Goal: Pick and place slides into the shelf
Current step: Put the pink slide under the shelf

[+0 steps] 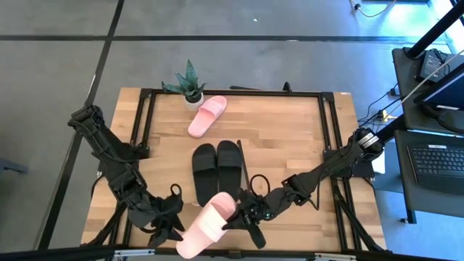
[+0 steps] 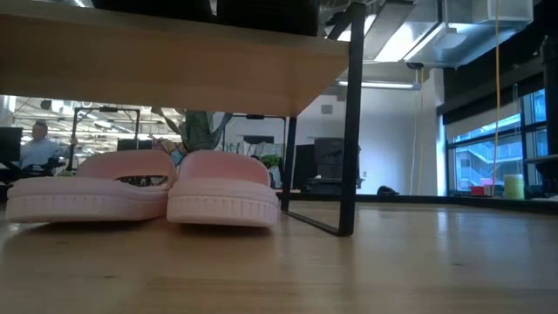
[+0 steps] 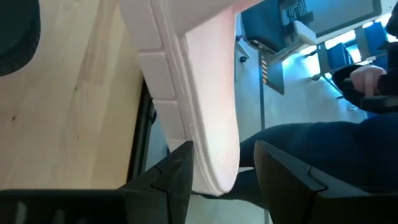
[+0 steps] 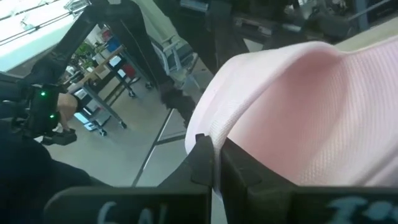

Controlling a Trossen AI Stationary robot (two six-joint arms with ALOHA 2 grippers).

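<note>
Two grippers met at one pale pink slide (image 1: 206,225) at the near edge of the shelf (image 1: 290,130), just left of centre, its heel hanging past that edge. We saw the left gripper (image 1: 172,233) at the heel end, its fingers (image 3: 177,180) set on either side of the sole's edge in the left wrist view, not yet closed on the slide. The right gripper (image 1: 245,216) reached in from the right at the toe end; in the right wrist view its fingers (image 4: 202,163) were pinched together on the rim of the pink strap.

We counted a black pair (image 1: 217,170) lying side by side on the middle of the shelf top, just beyond the held slide. Another pink slide (image 1: 206,116) lay at the far side, next to a small potted plant (image 1: 188,85). In the low view, two more pink slides (image 2: 144,196) sat side by side on the wooden surface (image 2: 392,262) under the shelf board, left of its black end frame (image 2: 353,122).
</note>
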